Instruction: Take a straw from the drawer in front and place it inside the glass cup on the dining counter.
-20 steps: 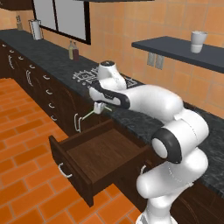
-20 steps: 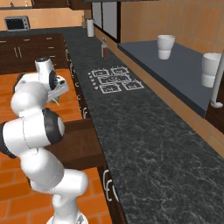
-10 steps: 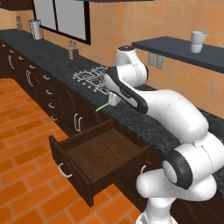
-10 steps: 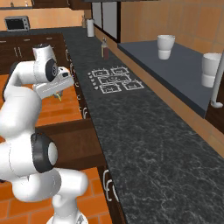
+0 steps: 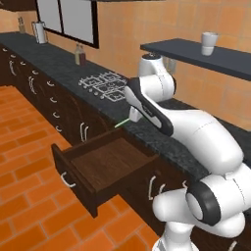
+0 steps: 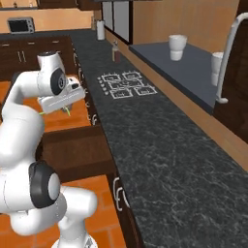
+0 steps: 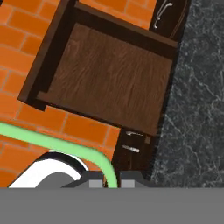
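The jaws (image 7: 111,180) are shut on the straw (image 7: 52,141), pinching it near one end, so the carried thing needs no reaching for: it starts right between the tips. In the hand view the green stick runs up from the jaws a little way, then bends and stretches off to one side, its long axis lying across the line the jaws point along rather than in line with it. In the left base view only a short green stub (image 5: 122,123) pokes out below the wrist, slanting down toward the drawer (image 5: 105,162); in the right base view a sliver of it (image 6: 67,110) hangs just under the hand.

Outward from the jaws, the open drawer lies straight ahead and below, its wooden floor bare, with orange floor tiles on one side and the black speckled counter (image 7: 197,105) on the other. The pick looks done, and the carry to the cup is what remains.

Which way the cup lies from the jaws cannot be told here. Because the straw sticks out sideways, the wrist will probably need turning to bring the stick upright over the rim.
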